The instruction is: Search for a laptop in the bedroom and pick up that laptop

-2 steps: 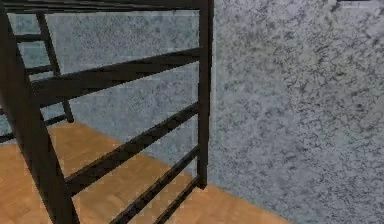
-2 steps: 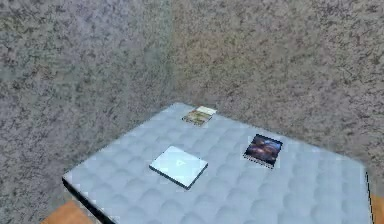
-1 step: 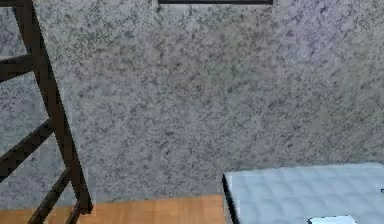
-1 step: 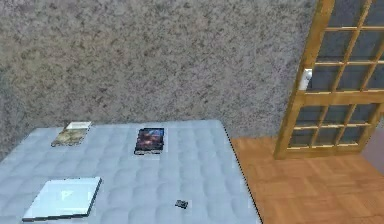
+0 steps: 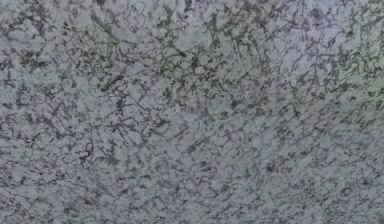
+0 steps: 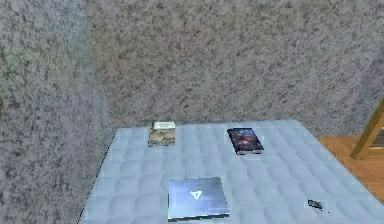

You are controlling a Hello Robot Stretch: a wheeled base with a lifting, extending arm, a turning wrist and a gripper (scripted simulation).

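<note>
Laptop closed, flat on white quilted bed.

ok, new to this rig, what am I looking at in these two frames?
A simulated wheeled robot with one reaching arm. The forward view looks ahead: a speckled grey wall. The arm side view looks out to the arm's side: a quilted pale bed in a corner. On it lie the closed grey laptop it is after, a dark flat tablet-like thing, a small beige stack and a tiny dark object. A wooden frame stands at the right edge.
</note>
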